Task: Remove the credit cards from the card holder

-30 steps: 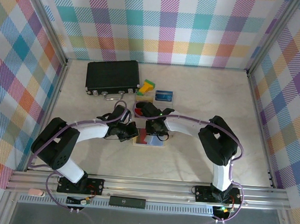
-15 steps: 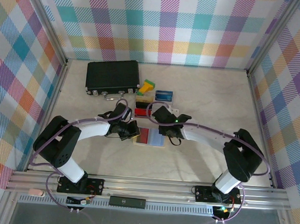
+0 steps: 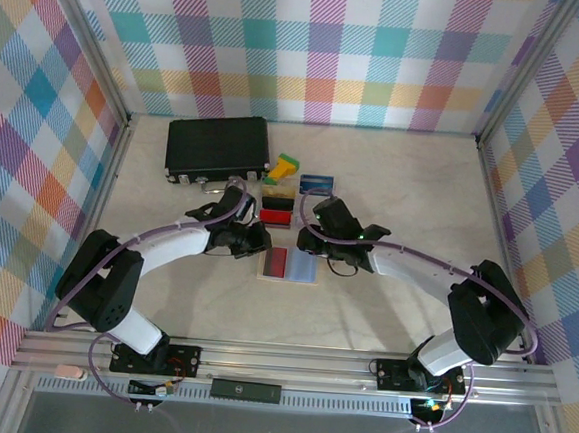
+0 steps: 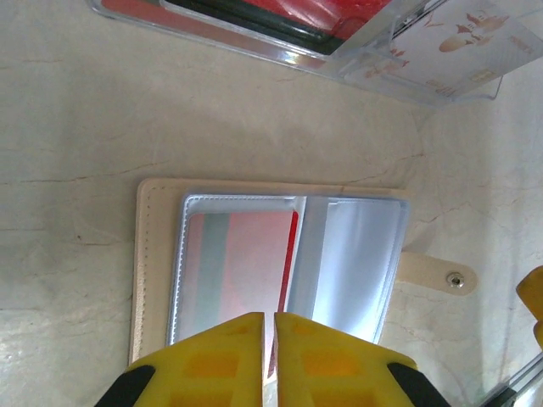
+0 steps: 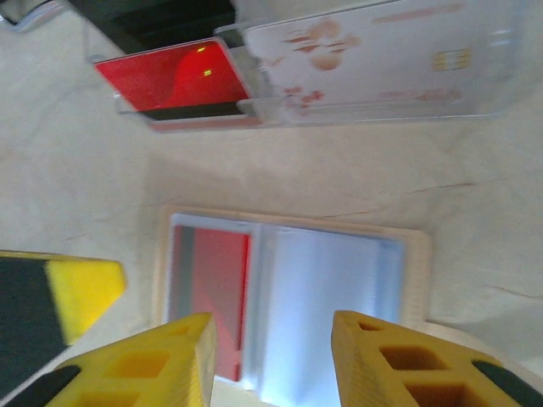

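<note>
Near edge of the bench [image 3: 381,324]: both arm bases are bolted side by side. Your left arm has its elbow folded low by the near left corner, and the forearm runs up and right toward the middle of the bench. Your right arm has its elbow out toward the right edge, and the forearm reaches left across the bench. The card holder [image 3: 289,266] lies open and flat about mid-bench, slightly nearer the near edge. It has a red card [image 4: 250,254] in its left pocket, the right pocket looks clear, and its snap tab [image 4: 437,275] lies out to the side. The left gripper [image 4: 268,326] points down over the holder at its far left corner. Its yellow pads are pressed nearly together with only a thin slit between them and nothing in it. The tips do not touch the sleeve. The right gripper [image 5: 271,339] hangs above the holder's far edge, just beside the left one. Its pads are spread, with nothing between them, and the holder shows through the gap. Just beyond the holder sits a clear tray [image 4: 293,58] with a second red card [image 5: 170,76], a black card [image 3: 274,203] and a whitish card [image 5: 382,51]. Farther out lies a blue card [image 3: 317,184], with green and yellow blocks [image 3: 285,166] beside it. A black case [image 3: 218,146] lies at the far left corner.
</note>
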You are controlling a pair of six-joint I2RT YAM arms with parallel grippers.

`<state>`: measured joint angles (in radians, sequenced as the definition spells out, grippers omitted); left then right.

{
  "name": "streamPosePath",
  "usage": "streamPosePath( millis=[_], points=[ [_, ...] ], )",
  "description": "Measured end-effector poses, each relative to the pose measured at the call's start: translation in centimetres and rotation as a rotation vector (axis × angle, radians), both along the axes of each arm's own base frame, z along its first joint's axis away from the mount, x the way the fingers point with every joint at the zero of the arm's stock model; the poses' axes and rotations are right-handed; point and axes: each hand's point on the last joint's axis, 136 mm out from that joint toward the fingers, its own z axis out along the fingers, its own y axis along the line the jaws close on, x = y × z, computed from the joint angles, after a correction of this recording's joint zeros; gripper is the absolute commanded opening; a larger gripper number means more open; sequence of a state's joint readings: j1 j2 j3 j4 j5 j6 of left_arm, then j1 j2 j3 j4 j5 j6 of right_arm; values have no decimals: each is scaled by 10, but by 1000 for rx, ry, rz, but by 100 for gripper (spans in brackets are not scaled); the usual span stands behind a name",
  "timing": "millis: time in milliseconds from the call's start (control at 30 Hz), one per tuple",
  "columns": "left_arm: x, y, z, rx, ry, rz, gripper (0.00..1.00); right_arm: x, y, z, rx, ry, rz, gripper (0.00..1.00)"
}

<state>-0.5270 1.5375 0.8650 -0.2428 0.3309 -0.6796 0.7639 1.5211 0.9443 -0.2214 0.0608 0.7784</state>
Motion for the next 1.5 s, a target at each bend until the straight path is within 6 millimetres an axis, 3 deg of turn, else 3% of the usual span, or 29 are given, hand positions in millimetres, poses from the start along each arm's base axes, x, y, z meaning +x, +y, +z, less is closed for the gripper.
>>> streamPosePath(
  millis=[233,600,1500],
  points=[
    [4,-2,-16,32,48,-7,10,-3,29,-19,130,113,54,28],
    [-1,6,-38,91,101,4,7,-15,37,-53,136,255,59,16],
    [-1,7,-46,93,115,20,5,-17,47,-71,196,359,86,14]
  ],
)
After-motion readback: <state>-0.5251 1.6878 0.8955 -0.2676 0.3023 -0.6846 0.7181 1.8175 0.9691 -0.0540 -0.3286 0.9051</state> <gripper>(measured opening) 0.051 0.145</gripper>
